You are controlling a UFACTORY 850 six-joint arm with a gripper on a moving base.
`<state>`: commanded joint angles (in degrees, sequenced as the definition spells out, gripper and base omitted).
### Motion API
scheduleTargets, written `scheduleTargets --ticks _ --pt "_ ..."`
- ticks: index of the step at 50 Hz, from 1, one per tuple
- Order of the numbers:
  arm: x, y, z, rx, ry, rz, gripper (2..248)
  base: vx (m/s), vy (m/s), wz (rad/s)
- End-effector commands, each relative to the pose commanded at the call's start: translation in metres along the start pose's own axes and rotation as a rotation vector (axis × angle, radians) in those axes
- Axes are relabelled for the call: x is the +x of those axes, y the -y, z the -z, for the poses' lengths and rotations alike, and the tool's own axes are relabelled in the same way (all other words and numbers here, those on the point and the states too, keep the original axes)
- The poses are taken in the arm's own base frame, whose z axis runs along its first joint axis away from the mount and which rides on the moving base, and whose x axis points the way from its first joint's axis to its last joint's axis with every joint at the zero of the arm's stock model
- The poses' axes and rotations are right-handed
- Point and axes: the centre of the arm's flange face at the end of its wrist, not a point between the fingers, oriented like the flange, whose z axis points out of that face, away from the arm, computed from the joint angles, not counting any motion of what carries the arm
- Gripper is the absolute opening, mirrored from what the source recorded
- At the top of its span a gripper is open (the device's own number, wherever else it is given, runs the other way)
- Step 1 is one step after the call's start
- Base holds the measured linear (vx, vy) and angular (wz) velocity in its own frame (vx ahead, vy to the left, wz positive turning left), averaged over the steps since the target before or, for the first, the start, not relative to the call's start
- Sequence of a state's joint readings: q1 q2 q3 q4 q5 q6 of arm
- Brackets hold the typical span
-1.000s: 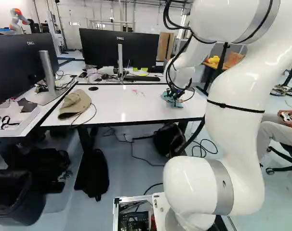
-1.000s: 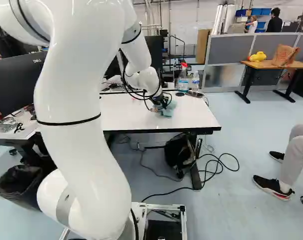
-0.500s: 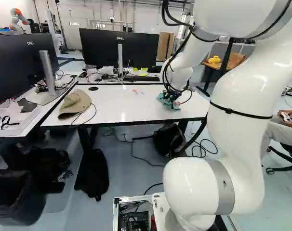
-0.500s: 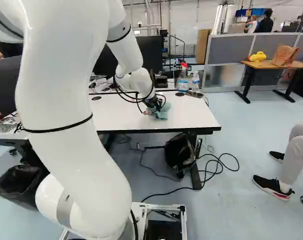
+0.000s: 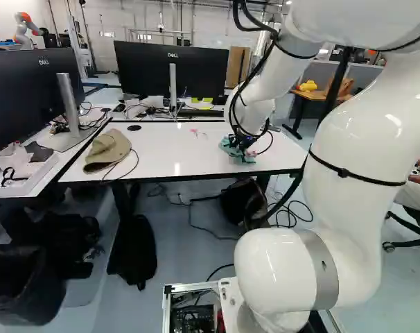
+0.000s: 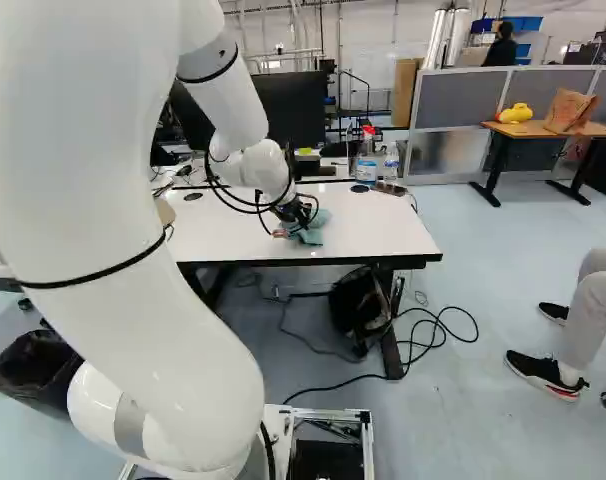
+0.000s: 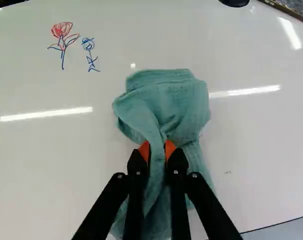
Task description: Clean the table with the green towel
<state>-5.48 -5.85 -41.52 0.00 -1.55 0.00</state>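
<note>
Arm (image 5: 355, 222) rises from its lowest joint (image 5: 283, 320); the long lower link leans up toward the right of the left base view, up toward the left of the right base view; black strap (image 5: 342, 171) around that link; upper bend partly cut off at the top of the left base view; forearm (image 5: 283, 69) slopes forward and down to the wrist (image 5: 255, 114); black cables (image 5: 241, 83) loop beside forearm and wrist; tool (image 5: 242, 146) points downward, tilted; in the wrist view, its two black fingers (image 7: 134, 185) stand close together, orange pads (image 7: 143, 150) facing each other across a narrow gap.
</note>
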Motion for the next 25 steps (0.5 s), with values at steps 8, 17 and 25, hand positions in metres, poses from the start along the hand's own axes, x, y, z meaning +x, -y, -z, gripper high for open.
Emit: scheduleTargets --ticks 8,17,25 --pt "-0.013 0.003 0.009 0.004 0.003 0.006 55 0.000 0.000 0.000" --pt "-0.028 0.004 0.019 0.005 0.006 0.007 55 0.000 0.000 0.000" --pt "-0.042 0.002 0.027 0.002 0.007 0.003 55 0.000 0.000 0.000"
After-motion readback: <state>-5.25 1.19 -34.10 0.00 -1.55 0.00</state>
